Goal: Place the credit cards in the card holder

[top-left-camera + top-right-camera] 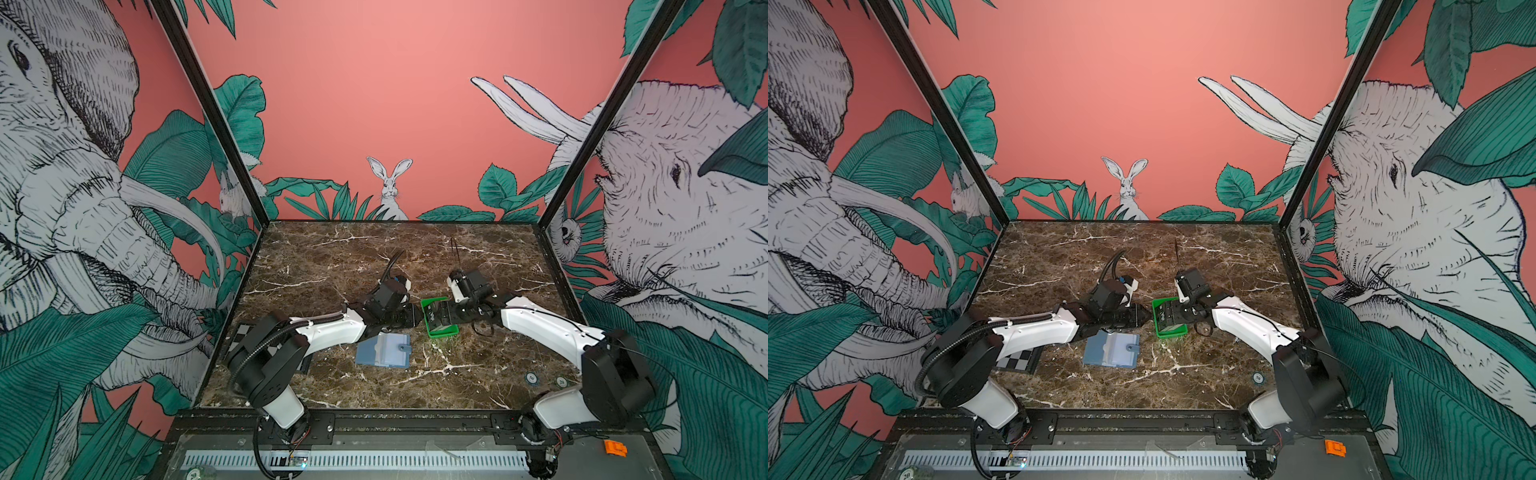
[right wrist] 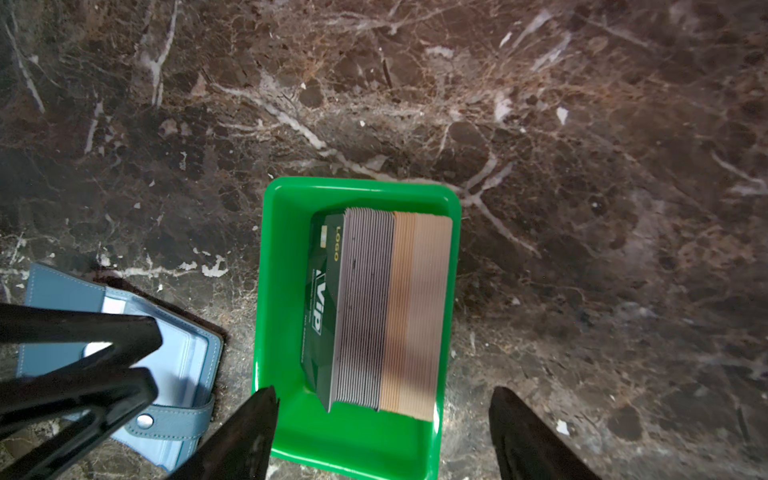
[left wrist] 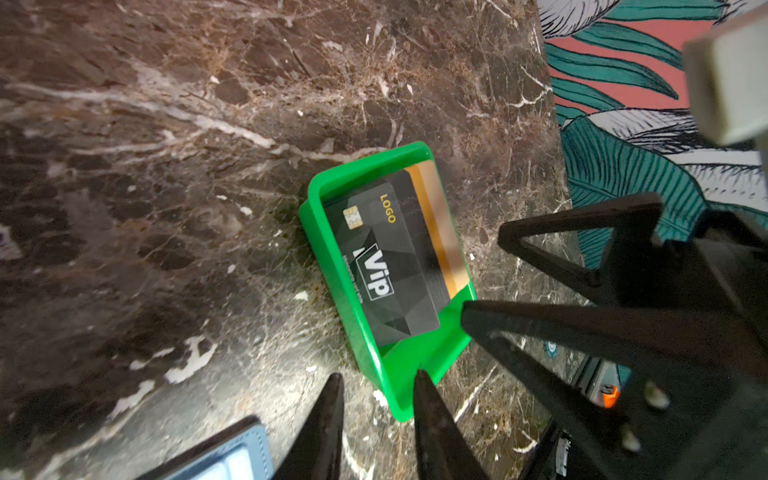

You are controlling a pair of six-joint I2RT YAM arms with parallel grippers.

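The credit cards stand on edge as a leaning stack in a green tray (image 2: 357, 440). A black VIP card (image 3: 386, 266) fronts it, then grey cards (image 2: 365, 307) and tan cards (image 2: 415, 316). My right gripper (image 2: 382, 399) is open wide over the tray's near end, its fingertips either side of the stack, holding nothing. My left gripper (image 3: 376, 388) is open by a narrow gap at the tray's corner; I cannot tell if it touches. In both top views the two grippers (image 1: 415, 318) (image 1: 434, 318) meet at the tray (image 1: 1173, 332). The blue card holder (image 1: 384, 350) (image 1: 1112, 350) lies open and flat beside the left arm.
A checkerboard plate (image 1: 1019, 359) lies at the table's left edge, partly under the left arm. Two small round discs (image 1: 531, 377) (image 1: 561, 381) sit near the front right. Printed walls close in the marble table (image 1: 374, 257) on three sides.
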